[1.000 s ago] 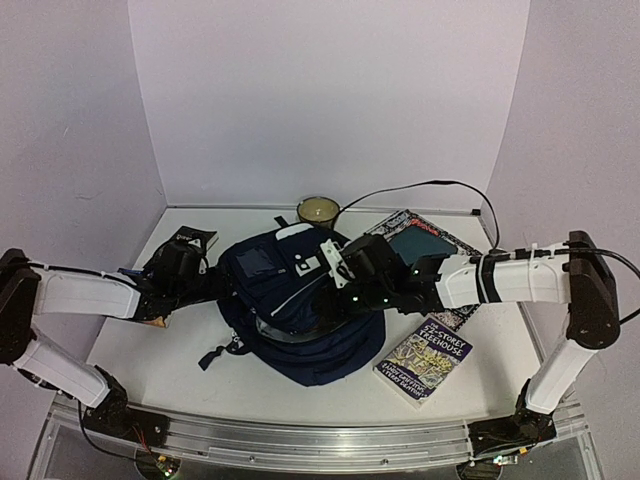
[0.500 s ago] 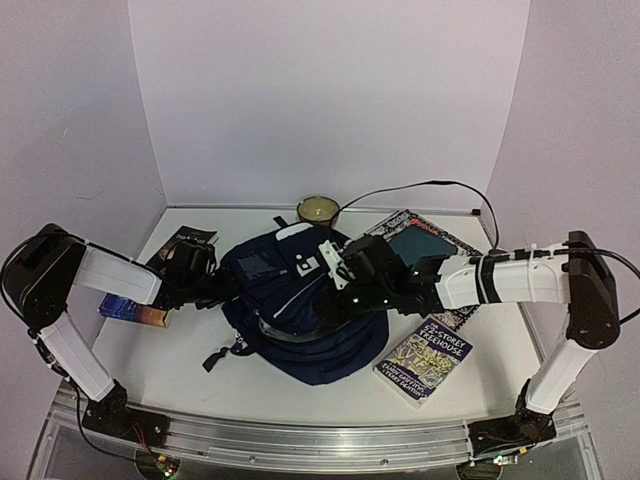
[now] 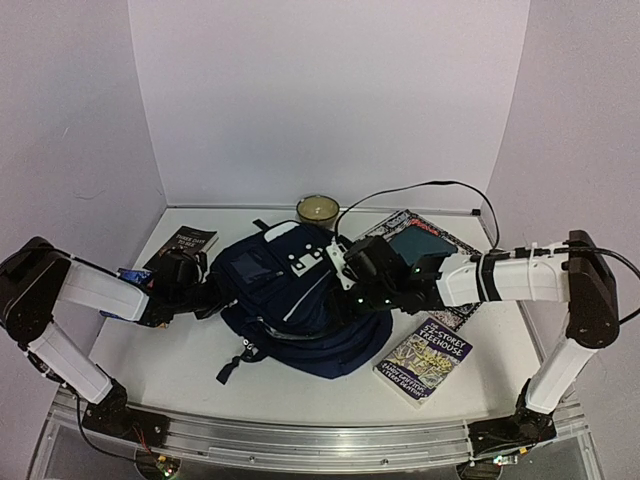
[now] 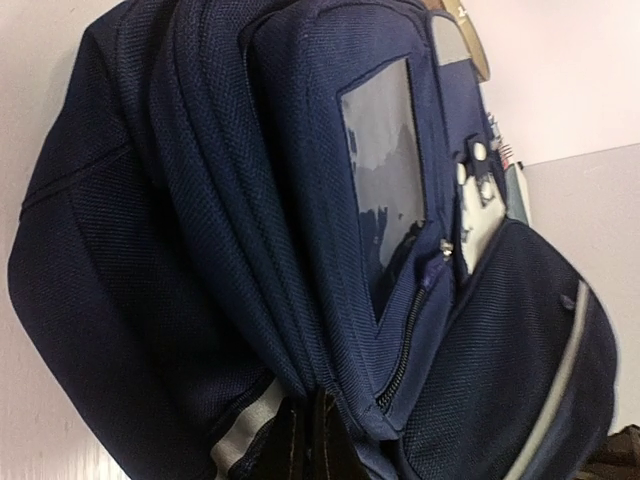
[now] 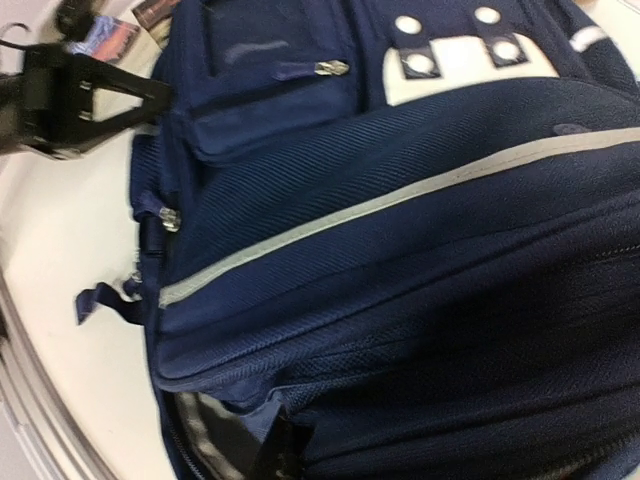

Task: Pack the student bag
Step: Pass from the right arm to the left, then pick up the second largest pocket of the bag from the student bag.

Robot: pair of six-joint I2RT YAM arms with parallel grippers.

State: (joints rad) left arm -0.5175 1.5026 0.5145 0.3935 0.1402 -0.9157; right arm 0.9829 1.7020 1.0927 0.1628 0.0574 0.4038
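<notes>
Left gripper (image 3: 210, 297) seemingly clamped on student bag (image 3: 300, 335) flank facing desk's (image 3: 160, 355) left edge, right gripper (image 3: 345, 300) against bag, grip untellable

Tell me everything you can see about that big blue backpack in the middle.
The student bag is a navy backpack of coarse woven cloth, lying slumped, front up, on the white table. Its front carries a pale diagonal stripe, a white patch with round white studs, a clear window pocket and zipped pockets with metal pulls. A black strap trails toward the near edge. The left tool meets its left side, the right tool its right; whether either clamps the cloth is hidden.
</notes>
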